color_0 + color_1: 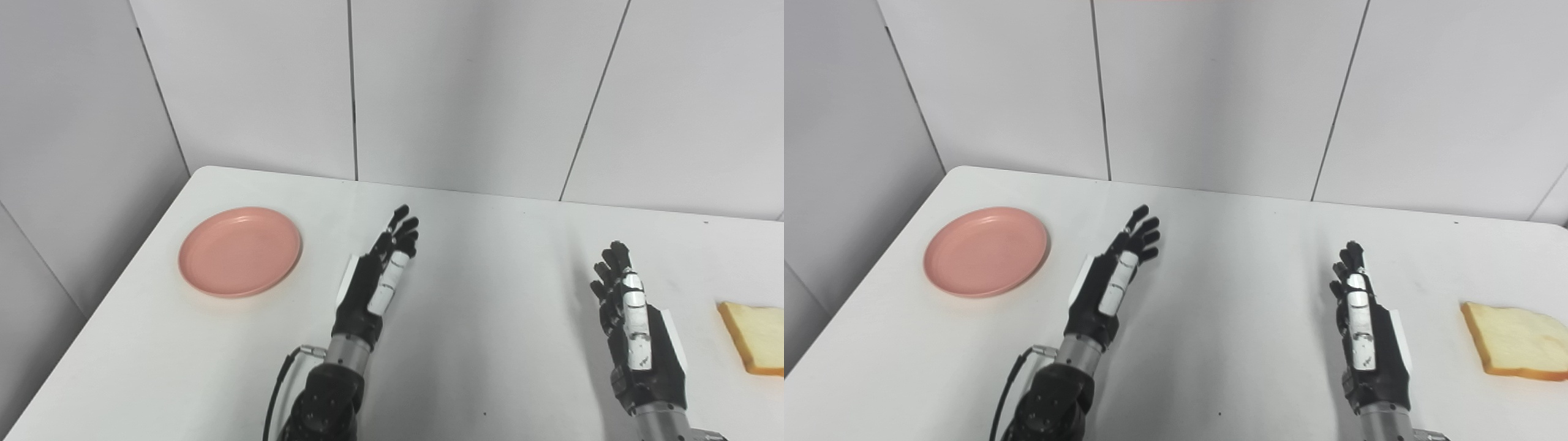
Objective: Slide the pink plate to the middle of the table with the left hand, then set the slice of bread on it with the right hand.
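A round pink plate (pixel 240 251) lies on the left part of the white table (pixel 490 245), with nothing on it. My left hand (pixel 380 272) hovers to the right of the plate, apart from it, fingers stretched and holding nothing. A slice of bread (pixel 1516 340) with a brown crust lies flat near the table's right edge. Left of the bread, with a gap between them, my right hand (pixel 1363 324) stands edge-up and open, empty.
Grey wall panels (pixel 429 92) close off the back and left sides of the table. A black cable (pixel 275 392) runs along my left forearm. Bare white tabletop stretches between my two hands.
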